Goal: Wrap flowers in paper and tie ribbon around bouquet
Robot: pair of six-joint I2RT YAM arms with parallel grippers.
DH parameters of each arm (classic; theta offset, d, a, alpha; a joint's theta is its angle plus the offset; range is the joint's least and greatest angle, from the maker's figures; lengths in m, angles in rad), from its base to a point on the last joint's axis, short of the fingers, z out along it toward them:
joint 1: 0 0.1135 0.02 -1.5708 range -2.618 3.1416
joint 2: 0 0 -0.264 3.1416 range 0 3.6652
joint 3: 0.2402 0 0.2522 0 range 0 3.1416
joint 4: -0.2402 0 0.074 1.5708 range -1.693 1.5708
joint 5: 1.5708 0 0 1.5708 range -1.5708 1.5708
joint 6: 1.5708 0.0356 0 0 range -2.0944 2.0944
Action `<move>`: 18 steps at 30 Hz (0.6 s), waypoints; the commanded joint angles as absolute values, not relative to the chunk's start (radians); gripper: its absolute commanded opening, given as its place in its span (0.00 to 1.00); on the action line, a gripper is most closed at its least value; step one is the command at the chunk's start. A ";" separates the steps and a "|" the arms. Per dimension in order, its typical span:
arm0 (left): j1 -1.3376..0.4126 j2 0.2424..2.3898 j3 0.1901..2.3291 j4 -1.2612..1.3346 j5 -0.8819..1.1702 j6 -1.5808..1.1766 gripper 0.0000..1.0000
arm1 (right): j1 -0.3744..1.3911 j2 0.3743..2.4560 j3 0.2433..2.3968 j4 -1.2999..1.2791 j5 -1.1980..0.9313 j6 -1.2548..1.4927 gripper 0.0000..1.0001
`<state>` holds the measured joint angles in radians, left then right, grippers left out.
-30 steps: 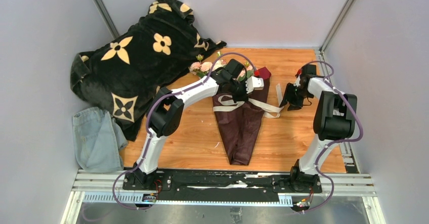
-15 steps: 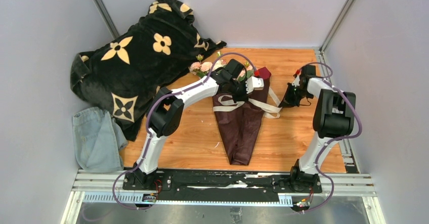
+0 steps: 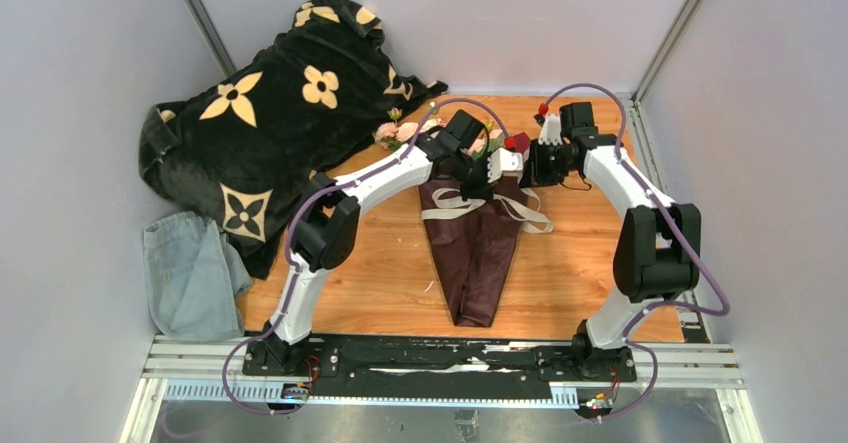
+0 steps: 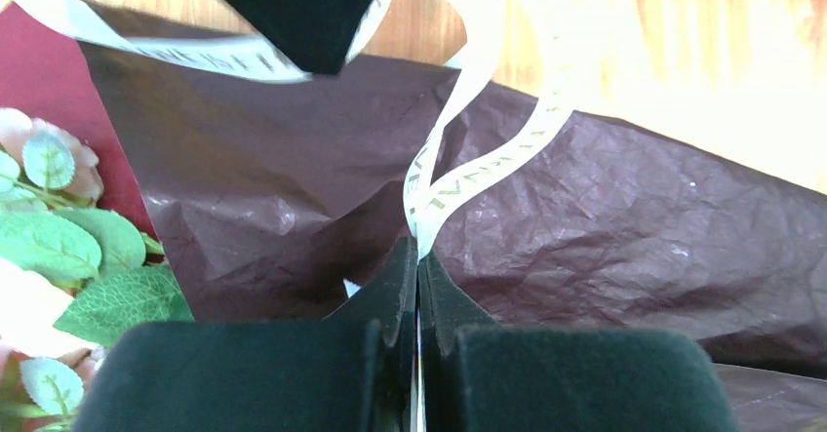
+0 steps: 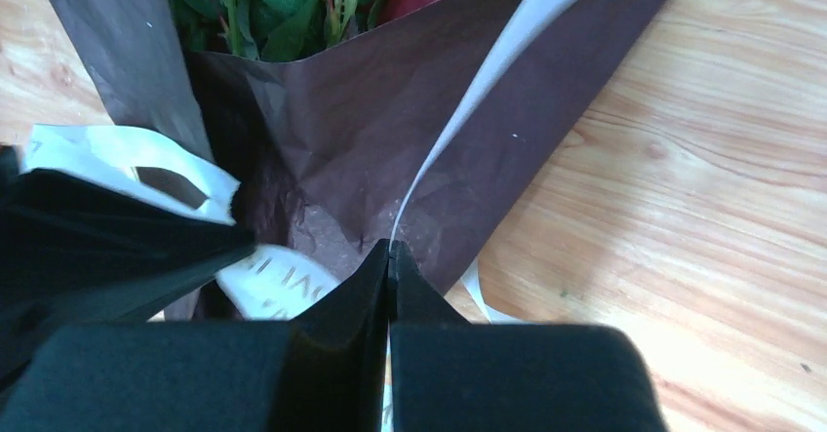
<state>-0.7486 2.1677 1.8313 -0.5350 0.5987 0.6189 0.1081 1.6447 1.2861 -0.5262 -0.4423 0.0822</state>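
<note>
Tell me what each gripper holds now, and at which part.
Both hold the ribbon: the left gripper pinches two strands together, the right gripper a single strand.

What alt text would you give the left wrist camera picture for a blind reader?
Black jaws at the bottom edge pinch a cream ribbon, which runs up across crinkled dark maroon paper. Green-leaved flowers peek in at left.

Dark maroon paper (image 3: 478, 253), lettered cream ribbon (image 4: 468, 178), pink-and-cream flowers (image 3: 398, 131) with green leaves, on an orange wood-grain table (image 3: 390, 263); black blanket (image 3: 270, 113) with cream flower prints at ten o'clock; blue denim cloth (image 3: 185, 273) at eight.
</note>
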 commanded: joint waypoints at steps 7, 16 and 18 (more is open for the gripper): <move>-0.755 2.103 1.916 -0.663 0.688 0.713 0.00 | 0.121 1.844 1.409 -0.677 -0.735 -0.091 0.00; -0.755 2.123 1.941 -0.665 0.700 0.698 0.00 | 0.175 1.943 1.334 -0.907 -0.922 -0.237 0.04; -0.755 2.124 1.942 -0.665 0.696 0.698 0.00 | 0.188 1.959 1.365 -0.929 -0.914 -0.240 0.12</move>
